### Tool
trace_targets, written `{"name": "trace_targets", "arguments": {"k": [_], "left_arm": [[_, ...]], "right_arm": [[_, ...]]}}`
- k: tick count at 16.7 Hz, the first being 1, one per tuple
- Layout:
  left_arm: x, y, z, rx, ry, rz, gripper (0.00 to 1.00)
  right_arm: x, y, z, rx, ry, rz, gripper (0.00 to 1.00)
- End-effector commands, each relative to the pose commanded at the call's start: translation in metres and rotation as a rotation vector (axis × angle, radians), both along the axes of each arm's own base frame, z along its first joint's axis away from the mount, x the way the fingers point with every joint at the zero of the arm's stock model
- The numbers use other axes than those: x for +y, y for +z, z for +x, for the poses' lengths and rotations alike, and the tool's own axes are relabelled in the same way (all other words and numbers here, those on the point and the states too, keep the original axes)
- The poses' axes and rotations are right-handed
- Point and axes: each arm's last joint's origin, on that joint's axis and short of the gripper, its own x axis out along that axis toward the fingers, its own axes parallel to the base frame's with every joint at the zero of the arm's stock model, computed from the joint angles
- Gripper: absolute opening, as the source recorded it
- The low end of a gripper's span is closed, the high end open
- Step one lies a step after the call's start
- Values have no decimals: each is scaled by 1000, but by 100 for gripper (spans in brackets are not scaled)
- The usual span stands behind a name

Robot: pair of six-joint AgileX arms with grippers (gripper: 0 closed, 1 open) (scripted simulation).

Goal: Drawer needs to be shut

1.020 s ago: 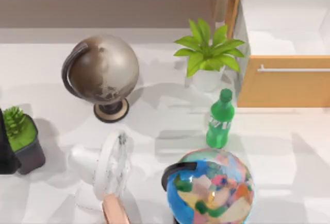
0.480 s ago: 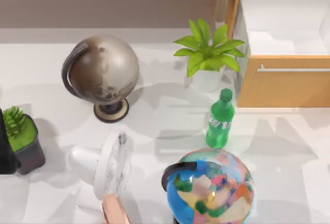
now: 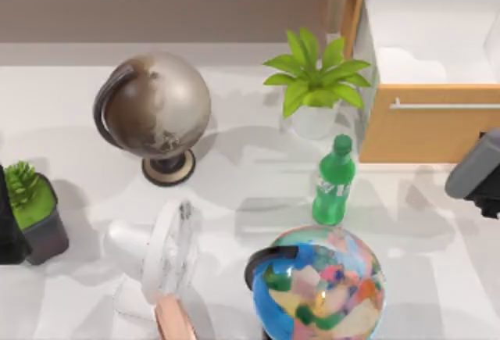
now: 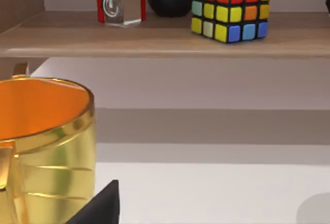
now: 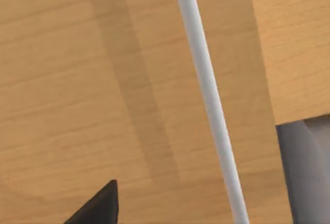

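Still open, the drawer (image 3: 428, 74) sits at about 1 o'clock on the worktop (image 3: 234, 176), its white inside exposed behind an orange-brown wooden front panel (image 3: 426, 133) crossed by a thin silver bar handle (image 3: 445, 106). In the right wrist view the same panel (image 5: 103, 80) fills the frame at close range, with the handle (image 5: 206, 95) running across it as a pale bar.

At 3 o'clock, the right arm (image 3: 478, 170) reaches in from the worktop's edge just in front of the panel; whether its tool is wide or narrow cannot be told. The left arm (image 3: 8, 223) sits at 9 o'clock, beside a small potted plant in a dark pot (image 3: 33, 207); the state of its tool cannot be told either.

Near the drawer's left corner stands a leafy plant in a white pot (image 3: 314, 82), with a green bottle (image 3: 334, 184) just below it. A multicoloured globe (image 3: 319, 285) is at 6 o'clock, a white desk fan (image 3: 160, 258) at 7 o'clock and a grey-brown globe (image 3: 155, 109) at 10 o'clock.

Along the 12 o'clock edge runs a long brown shelf (image 3: 172, 0). The left wrist view shows a colour cube (image 4: 229, 9) on that shelf, and close by a gold cup (image 4: 44, 147) with an orange inside.
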Motion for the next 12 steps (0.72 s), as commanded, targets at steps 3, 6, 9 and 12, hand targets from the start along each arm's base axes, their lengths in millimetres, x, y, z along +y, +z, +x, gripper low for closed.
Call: {"name": "trace_targets", "arguments": {"k": [3,6,9,12], "left_arm": [[0,0,0,0,0,0,100],[0,0,0,0,0,0,100],[0,0,0,0,0,0,100],[0,0,0,0,0,0,100]], "right_arm": [[15,-9,-2,-30,-2,-164,100],[24,-14,-3,-49,-9,-254,100],[25,-15,-3,-52,-11,-270,100],[24,-16,-4,-44,-12,-271,100]]}}
